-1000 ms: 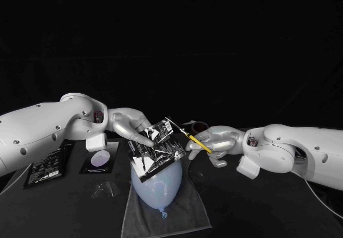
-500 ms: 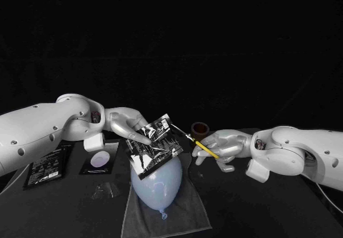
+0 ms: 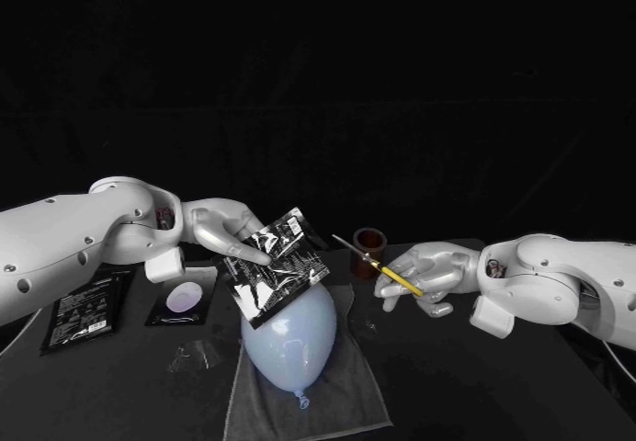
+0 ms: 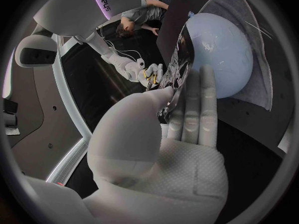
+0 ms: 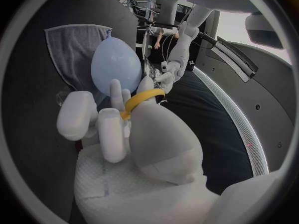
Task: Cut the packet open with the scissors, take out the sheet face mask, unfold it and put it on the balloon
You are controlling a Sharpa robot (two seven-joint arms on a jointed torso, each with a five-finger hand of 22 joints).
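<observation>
My left hand [image 3: 225,231] holds a shiny black-and-silver packet [image 3: 276,266] up by its upper left edge, tilted above the pale blue balloon [image 3: 291,338]. The balloon lies on a grey cloth [image 3: 318,397]. To the packet's right, and apart from it, my right hand [image 3: 426,272] grips yellow-handled scissors [image 3: 392,274], blades pointing up-left toward the packet. In the left wrist view the packet [image 4: 178,77] sits edge-on between thumb and fingers [image 4: 201,115], with the balloon [image 4: 225,44] beyond. The right wrist view has the yellow scissor handle [image 5: 143,98] in my hand [image 5: 134,129] and the balloon [image 5: 116,64] ahead.
A brown cup [image 3: 369,241] stands behind the scissors. Two dark packets [image 3: 85,309] [image 3: 186,296] lie at the left of the table. A clear plastic piece [image 3: 197,353] lies left of the cloth.
My right hand has drawn the scissors away from the packet, to the right and slightly down. The left hand has carried the packet a little left.
</observation>
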